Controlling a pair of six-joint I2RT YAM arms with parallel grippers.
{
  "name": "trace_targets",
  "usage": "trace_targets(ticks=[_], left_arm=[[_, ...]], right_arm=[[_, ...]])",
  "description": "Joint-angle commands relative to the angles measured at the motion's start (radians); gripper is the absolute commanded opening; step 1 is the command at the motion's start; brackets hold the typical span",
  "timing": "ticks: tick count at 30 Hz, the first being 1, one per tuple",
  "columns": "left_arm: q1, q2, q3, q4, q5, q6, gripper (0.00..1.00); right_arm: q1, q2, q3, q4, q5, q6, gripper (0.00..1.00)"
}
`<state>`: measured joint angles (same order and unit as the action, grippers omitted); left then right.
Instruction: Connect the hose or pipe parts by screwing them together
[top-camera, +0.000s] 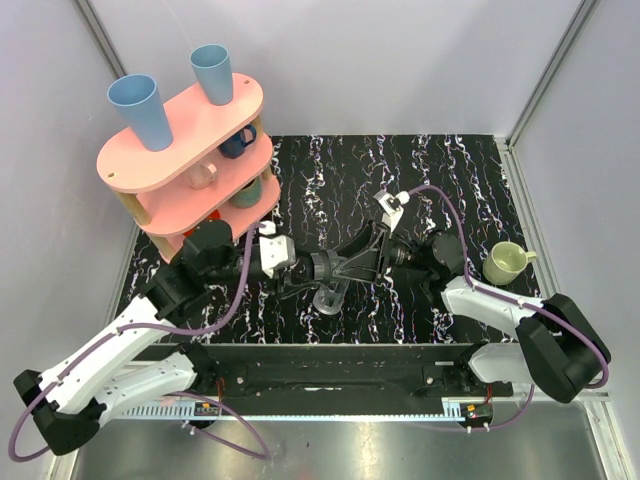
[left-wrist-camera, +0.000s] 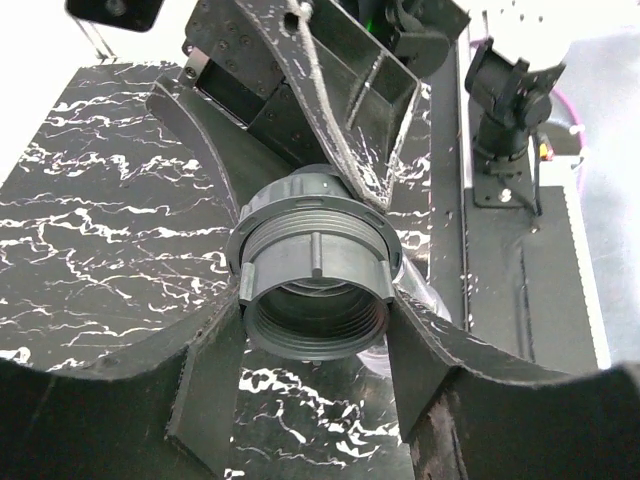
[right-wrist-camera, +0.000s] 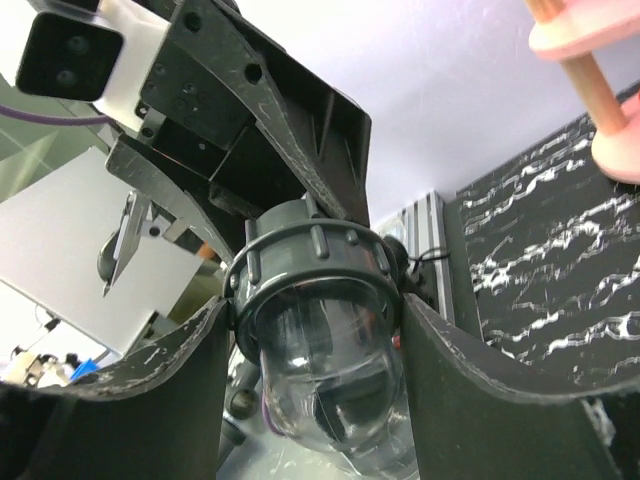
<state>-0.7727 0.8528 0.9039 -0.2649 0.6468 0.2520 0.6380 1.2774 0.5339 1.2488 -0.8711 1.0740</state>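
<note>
Left gripper (left-wrist-camera: 315, 335): jaws part-way apart, with both fingers pressed against the sides of the short dark grey tubular plastic coupling (left-wrist-camera: 315, 300). The coupling's threaded open mouth faces the wrist camera.
Right gripper (right-wrist-camera: 320, 350): also part-way apart, clamped on the dark grey ribbed ring-like plastic nut (right-wrist-camera: 312, 262). A clear bent plastic pipe comes out of the nut toward that wrist.
Where the parts are: in the air between the two arms, above the middle of the black white-veined table mat (top-camera: 450, 180), end to end on one line. The coupling's outer thread enters the nut; how far, I cannot tell.
Step, by my reading: turning one part against the other to tighten.
Risk, cross-threading: likely if the two wrists drift off a common axis while turning.
Risk, slipping: the smooth round plastic may spin inside the fingers, leaving the joint loose.
Risk, dropping: if either gripper lets go to re-grip before the thread holds, its part may fall to the mat.
</note>
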Motion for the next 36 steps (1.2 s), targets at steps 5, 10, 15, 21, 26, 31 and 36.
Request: trace_targets(ticks=[5,10,15,21,26,31,36], left_arm=[[-0.129,0.140,-0.048,-0.053,-0.067,0.214,0.00],[-0.146,0.131,-0.059,-0.028,-0.133,0.237,0.00],[-0.175,0.089,-0.100,0.059,-0.258,0.280,0.00],[-0.217,0.037,-0.168,0.180,-0.441,0.361,0.00],[-0.238,0.038,-0.174,0.197,-0.510,0.405,0.00],[-0.272,0.052,-0.191,0.237,-0.619,0.435,0.00],[-0.323,0.071,-0.212,0.280,-0.731,0.478,0.00]], right_arm=[[0.069,-0.023,0.074,0.087,0.049,0.096,0.13],[0.063,0.016,0.072,0.159,0.041,0.174,0.10],[0.061,0.042,0.077,0.176,0.035,0.221,0.09],[0.055,0.059,0.080,0.172,0.043,0.266,0.06],[0.051,0.086,0.078,0.170,0.063,0.319,0.04],[0.049,0.128,0.071,0.170,0.083,0.334,0.04],[0.051,0.151,0.064,0.170,0.110,0.365,0.04]])
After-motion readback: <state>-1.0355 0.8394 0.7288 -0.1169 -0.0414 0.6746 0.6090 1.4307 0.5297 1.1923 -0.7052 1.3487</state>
